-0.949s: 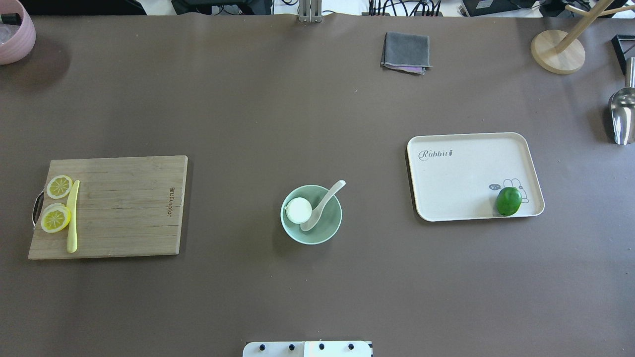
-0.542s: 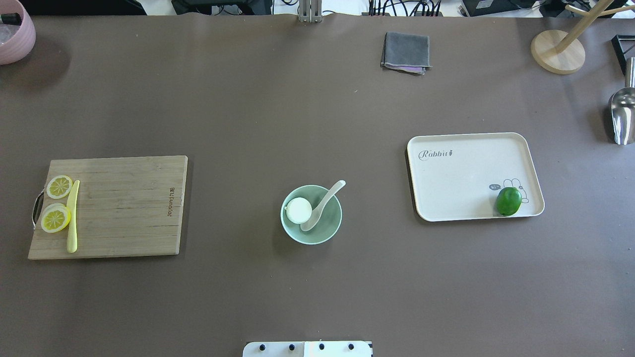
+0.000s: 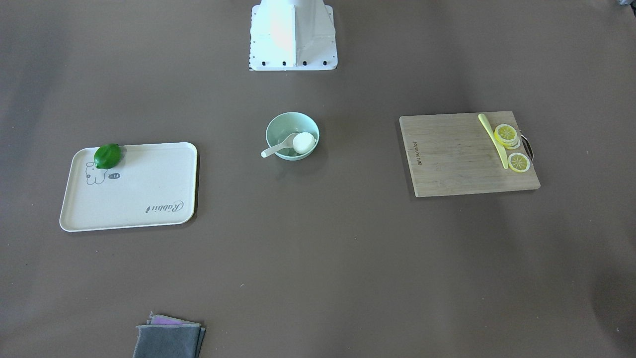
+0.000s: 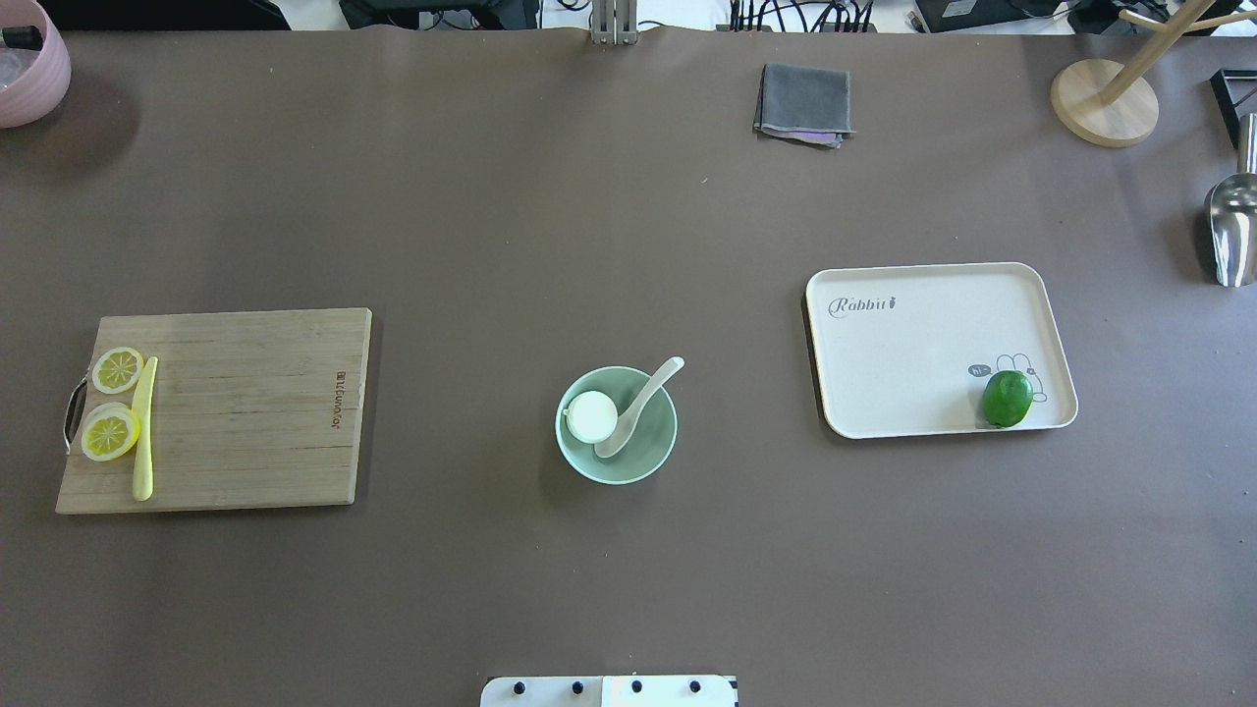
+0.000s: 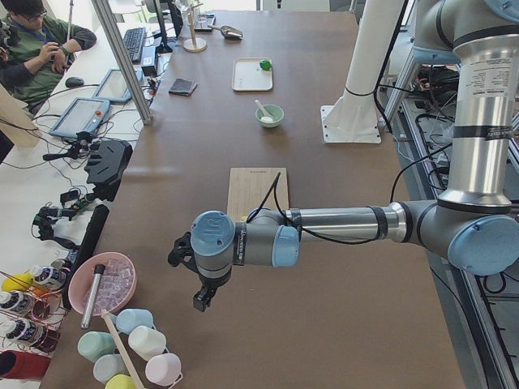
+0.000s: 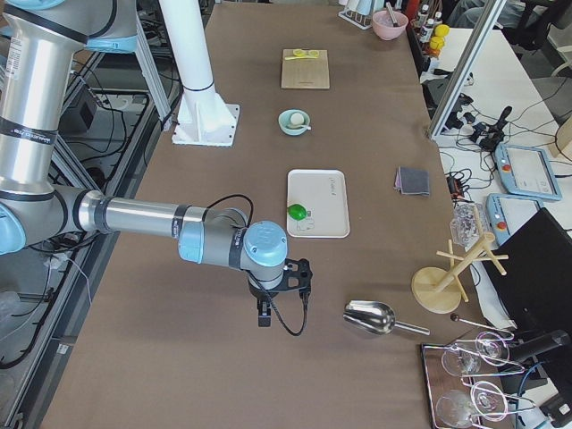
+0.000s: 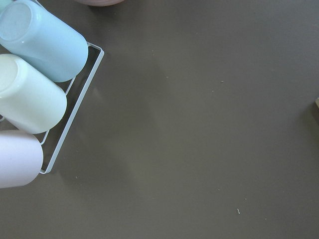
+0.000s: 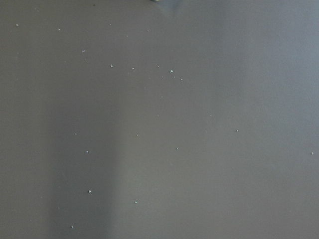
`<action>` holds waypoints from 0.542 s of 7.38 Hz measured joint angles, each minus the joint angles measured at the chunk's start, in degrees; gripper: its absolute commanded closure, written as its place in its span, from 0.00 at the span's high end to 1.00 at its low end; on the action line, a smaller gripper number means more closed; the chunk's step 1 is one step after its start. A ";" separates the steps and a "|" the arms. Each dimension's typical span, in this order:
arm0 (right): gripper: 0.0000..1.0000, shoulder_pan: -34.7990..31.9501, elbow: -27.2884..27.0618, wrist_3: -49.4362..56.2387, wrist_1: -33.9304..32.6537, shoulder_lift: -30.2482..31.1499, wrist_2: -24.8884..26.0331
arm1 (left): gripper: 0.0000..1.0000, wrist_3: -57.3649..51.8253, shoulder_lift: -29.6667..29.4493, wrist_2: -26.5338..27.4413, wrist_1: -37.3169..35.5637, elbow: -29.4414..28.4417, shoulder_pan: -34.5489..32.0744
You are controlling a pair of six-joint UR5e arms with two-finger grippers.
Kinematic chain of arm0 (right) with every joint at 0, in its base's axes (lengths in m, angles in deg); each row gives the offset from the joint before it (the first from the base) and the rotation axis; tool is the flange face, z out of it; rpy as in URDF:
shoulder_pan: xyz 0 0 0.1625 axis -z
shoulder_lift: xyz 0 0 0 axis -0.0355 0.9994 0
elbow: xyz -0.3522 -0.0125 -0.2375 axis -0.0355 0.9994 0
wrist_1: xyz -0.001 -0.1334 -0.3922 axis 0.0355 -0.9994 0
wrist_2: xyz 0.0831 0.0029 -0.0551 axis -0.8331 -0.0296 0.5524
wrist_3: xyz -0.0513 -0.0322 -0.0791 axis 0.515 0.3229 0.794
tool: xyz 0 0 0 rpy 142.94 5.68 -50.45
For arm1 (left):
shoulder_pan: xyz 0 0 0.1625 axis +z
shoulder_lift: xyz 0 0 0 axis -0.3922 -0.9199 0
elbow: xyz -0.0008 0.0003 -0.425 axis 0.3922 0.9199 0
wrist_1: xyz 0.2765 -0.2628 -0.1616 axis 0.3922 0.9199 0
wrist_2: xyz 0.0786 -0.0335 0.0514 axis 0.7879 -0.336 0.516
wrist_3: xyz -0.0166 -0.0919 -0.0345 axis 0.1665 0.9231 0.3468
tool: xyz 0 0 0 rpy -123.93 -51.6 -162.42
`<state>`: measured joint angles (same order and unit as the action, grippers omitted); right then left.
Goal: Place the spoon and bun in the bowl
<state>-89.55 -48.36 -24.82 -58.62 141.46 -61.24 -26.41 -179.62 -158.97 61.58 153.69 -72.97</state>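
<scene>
The pale mint-green bowl [image 4: 650, 460] stands at the table's middle, near the robot base; it also shows in the front view [image 3: 278, 122]. The white bun [image 4: 592, 416] lies inside it on the left. The white spoon [image 4: 650, 386] rests with its scoop in the bowl and its handle over the far right rim. Both also show in the front view, bun [image 3: 303, 142] and spoon [image 3: 275, 148]. My left gripper [image 5: 199, 301] hangs far off past the cutting board, and my right gripper [image 6: 264, 315] past the tray. I cannot tell whether either is open or shut.
A wooden cutting board [image 4: 245, 412] with lemon slices [image 4: 110, 432] and a yellow knife [image 4: 144, 428] lies left. A cream tray [image 4: 913, 353] with a lime [image 4: 1008, 398] lies right. A grey cloth [image 4: 803, 103], a metal scoop [image 4: 1232, 228], a pink bowl [image 4: 29, 74] and cups [image 7: 30, 94] sit at the edges.
</scene>
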 measured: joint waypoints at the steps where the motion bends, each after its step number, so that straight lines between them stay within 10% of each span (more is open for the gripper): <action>1: 1.00 0.00 0.01 0.00 0.00 0.00 -0.15 | 0.98 0.00 0.00 0.00 -0.02 -0.02 0.00; 4: 1.00 0.03 0.15 0.00 0.00 0.00 -0.60 | 0.98 0.00 -0.01 0.08 -0.03 -0.14 0.10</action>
<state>-89.52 -48.21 -24.81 -58.62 141.46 -61.83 -26.41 -179.63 -158.89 61.55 153.55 -72.87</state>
